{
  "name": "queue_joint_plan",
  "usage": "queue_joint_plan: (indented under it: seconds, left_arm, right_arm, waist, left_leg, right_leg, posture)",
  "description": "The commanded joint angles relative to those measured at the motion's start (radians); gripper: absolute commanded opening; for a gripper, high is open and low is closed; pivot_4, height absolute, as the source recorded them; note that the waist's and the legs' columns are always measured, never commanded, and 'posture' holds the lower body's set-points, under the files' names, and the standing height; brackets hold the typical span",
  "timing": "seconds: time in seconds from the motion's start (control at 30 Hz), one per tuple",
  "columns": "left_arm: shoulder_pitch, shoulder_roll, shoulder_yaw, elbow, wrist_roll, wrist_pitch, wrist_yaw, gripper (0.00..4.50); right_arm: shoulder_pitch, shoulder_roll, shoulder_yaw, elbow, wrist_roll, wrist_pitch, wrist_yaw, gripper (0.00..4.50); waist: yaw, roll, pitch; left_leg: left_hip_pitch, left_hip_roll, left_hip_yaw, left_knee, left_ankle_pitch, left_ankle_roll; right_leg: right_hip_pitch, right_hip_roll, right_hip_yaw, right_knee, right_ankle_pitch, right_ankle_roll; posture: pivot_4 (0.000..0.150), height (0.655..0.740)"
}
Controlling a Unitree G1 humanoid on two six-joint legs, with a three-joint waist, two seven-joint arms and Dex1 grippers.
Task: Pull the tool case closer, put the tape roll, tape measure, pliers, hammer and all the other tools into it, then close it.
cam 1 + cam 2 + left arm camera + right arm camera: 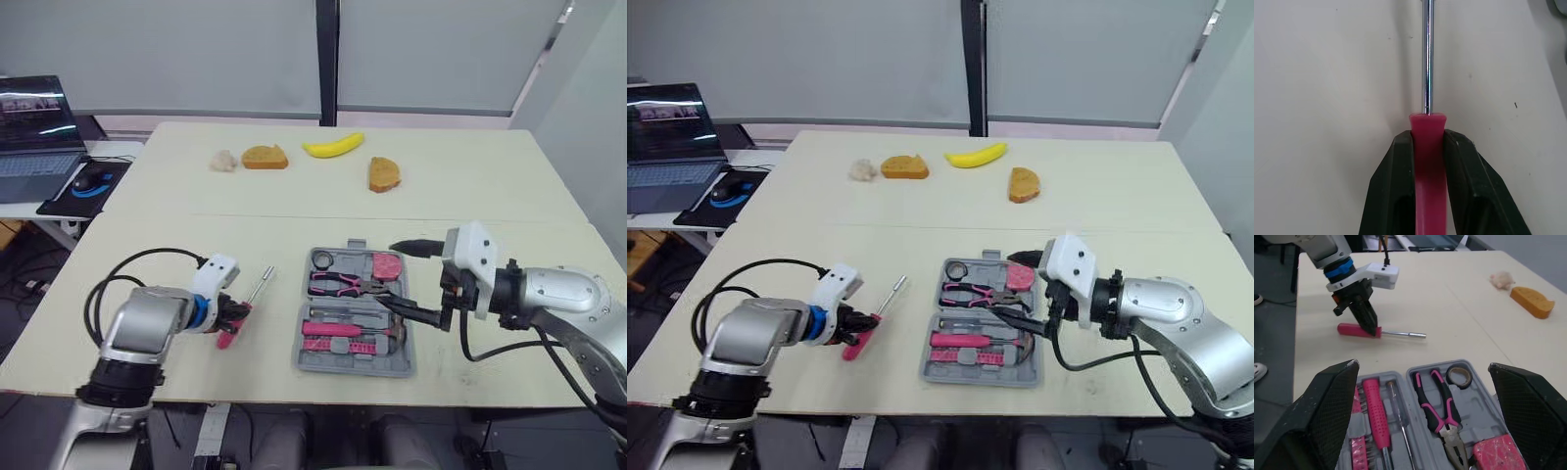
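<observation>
step: packing the loose tools. the tool case [348, 368] lies open at the near middle of the worktop [176, 235], and we judge the pull-in done.
task thing: the screwdriver [257, 291] lies flat on the worktop just left of the case, pink handle near, steel shaft pointing far-right toward it.
left end effector [233, 318]: clamped on the screwdriver's pink handle, right at the end where the shaft starts.
right end effector [387, 272]: spread wide and holding nothing, over the right side of the case.
already in case: tape roll [324, 260] in the far-left pocket, pliers [338, 285] beside it, tape measure [1019, 277] far right, and pink-handled tools in the near rows. we can't tell which one is the hammer.
next move: lift the screwdriver, carry it right and lay it in a free slot. the shaft needs lining up with the slot, and the right arm should clear out first. the lid closes after that.
left wrist view: shows both pads square on the handle, with the tool flat on the worktop. the head views are too coarse for that.
right wrist view: shows the case slots up close and the left end effector's grip from the side.
head views: these give the case-to-screwdriver layout.
</observation>
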Motion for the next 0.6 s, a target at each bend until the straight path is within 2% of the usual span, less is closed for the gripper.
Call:
queue_joint_plan:
  seconds: [0.03,0.3,0.37,0.6]
  left_arm:
    - [-0.014,-0.048,-0.019,0.006,-0.041,0.008,0.051,0.48]
    - [-0.006,-0.043,-0.075,0.019,-0.068,-0.072,0.081,0.48]
    - [-0.008,-0.037,-0.085,0.017,-0.074,-0.091,0.081,1.23]
    - [0.02,0.03,-0.063,-0.038,-0.11,-0.152,0.071,3.44]
  right_arm:
    - [0.014,-0.035,-0.011,-0.049,-0.005,-0.014,0.033,4.5]
    - [0.035,-0.044,-0.021,-0.055,-0.013,-0.013,0.031,4.5]
    - [0.031,-0.041,-0.017,-0.052,-0.016,-0.014,0.03,4.5]
    - [0.017,-0.031,-0.003,-0.036,-0.027,-0.026,0.039,4.5]
  waist:
    - [0.009,0.001,-0.001]
    - [0.024,0.011,-0.006]
    - [0.025,0.01,-0.006]
    - [0.016,0.009,-0.006]
  left_leg:
    - [0.0,0.0,0.0,0.0,0.0,0.0]
    - [0.001,-0.001,0.0,0.0,0.0,0.0]
    - [0.001,-0.001,0.0,0.0,0.0,0.0]
    - [0.0,0.0,-0.001,0.0,0.0,0.0]
  right_leg:
    - [0.0,0.0,0.0,0.0,0.0,0.0]
    - [0.003,-0.001,-0.001,-0.004,0.0,0.001]
    - [0.003,-0.001,-0.001,-0.004,0.0,0.001]
    - [0.002,-0.001,-0.001,-0.005,0.0,0.0]
  posture:
    - [0.15,0.74]
    - [0.15,0.74]
    - [0.15,0.74]
    - [0.15,0.74]
